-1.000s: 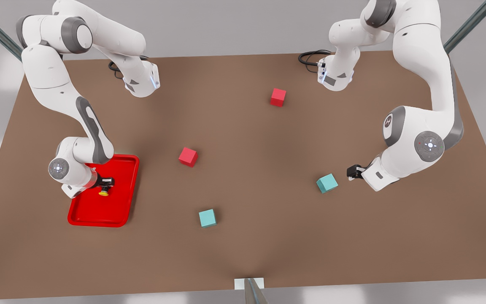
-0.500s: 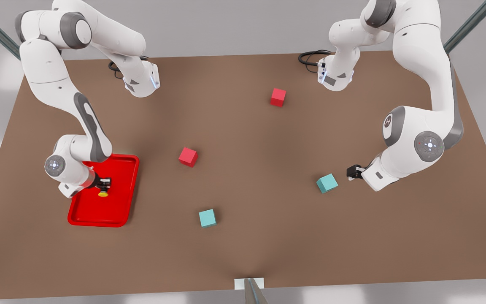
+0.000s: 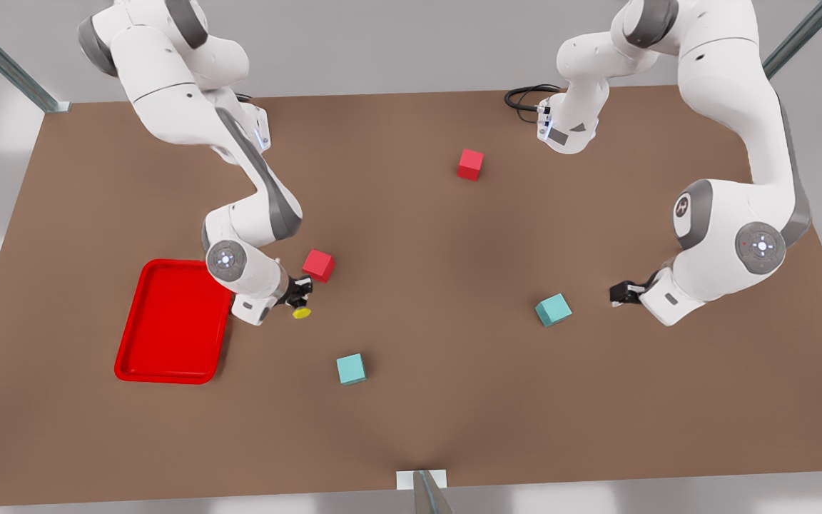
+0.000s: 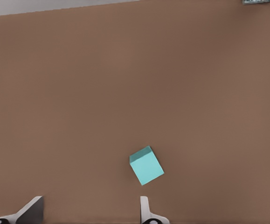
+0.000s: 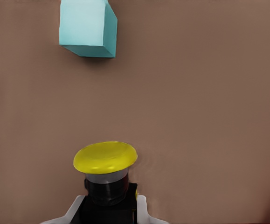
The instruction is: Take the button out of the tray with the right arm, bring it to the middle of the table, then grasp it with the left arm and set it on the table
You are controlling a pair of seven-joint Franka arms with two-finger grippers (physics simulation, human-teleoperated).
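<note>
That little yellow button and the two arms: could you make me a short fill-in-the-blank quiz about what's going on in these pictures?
1. The right gripper is shut on the ____ .
2. The tray is coloured ____ .
3. The left gripper, fingers open, waits beside a cube coloured ____ .
4. The held thing hangs over the bare table, just below a cube coloured ____ in the front view.

Missing words: button; red; teal; red

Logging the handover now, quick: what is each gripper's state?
Right gripper: closed on the tiny yellow-capped push-button, above the brown table.
Left gripper: open, holding nothing, near a teal cube.
</note>
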